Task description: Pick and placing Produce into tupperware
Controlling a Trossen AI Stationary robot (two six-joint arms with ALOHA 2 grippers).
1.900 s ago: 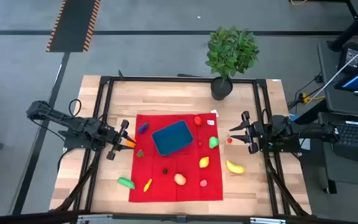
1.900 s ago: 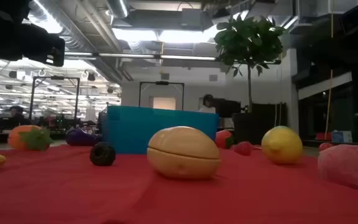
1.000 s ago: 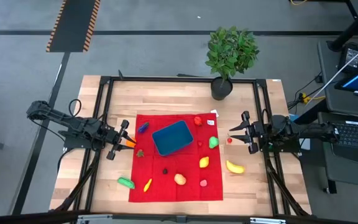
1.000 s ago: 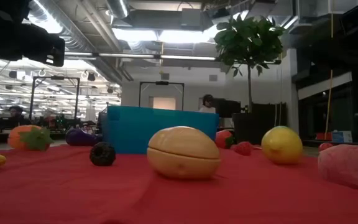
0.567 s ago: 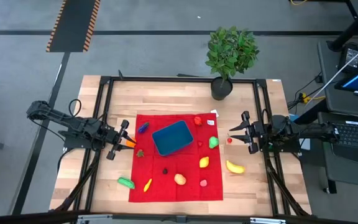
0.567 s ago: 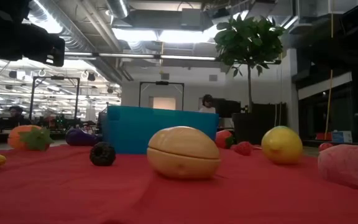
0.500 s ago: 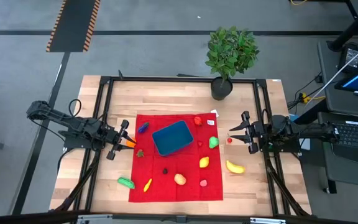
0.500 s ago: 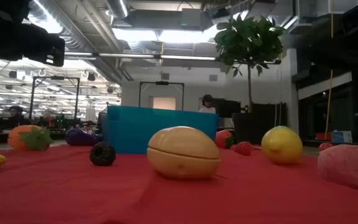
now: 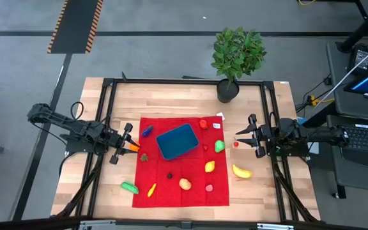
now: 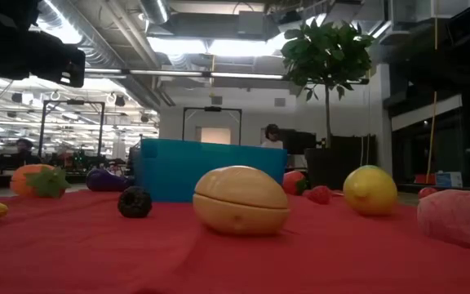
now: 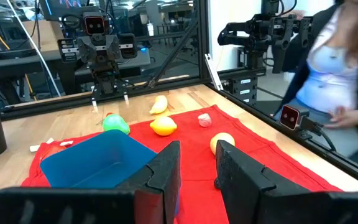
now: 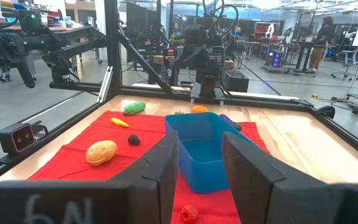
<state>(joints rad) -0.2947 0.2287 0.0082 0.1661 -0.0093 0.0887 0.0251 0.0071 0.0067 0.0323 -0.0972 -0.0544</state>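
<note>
The blue tupperware (image 9: 177,141) stands in the middle of the red cloth (image 9: 171,195). Produce lies scattered around it: a potato (image 9: 184,184), a lemon (image 9: 209,167), a green piece (image 9: 219,145), a tomato (image 9: 203,124), a dark berry (image 9: 169,175) and a banana (image 9: 240,171) on the bare wood. My left gripper (image 9: 123,144) hovers level at the cloth's left edge, above an orange piece (image 9: 135,147). It is open (image 11: 197,152) and holds nothing. My right gripper (image 9: 241,142) hovers level at the cloth's right edge, near a small red berry (image 9: 236,144), also open (image 12: 201,155).
A potted plant (image 9: 237,54) stands at the table's far edge, right of centre. A black frame (image 9: 105,115) runs along the table's sides. A person (image 11: 337,81) stands beyond the table's near edge in the left wrist view. Bare wood lies beyond the cloth's far edge.
</note>
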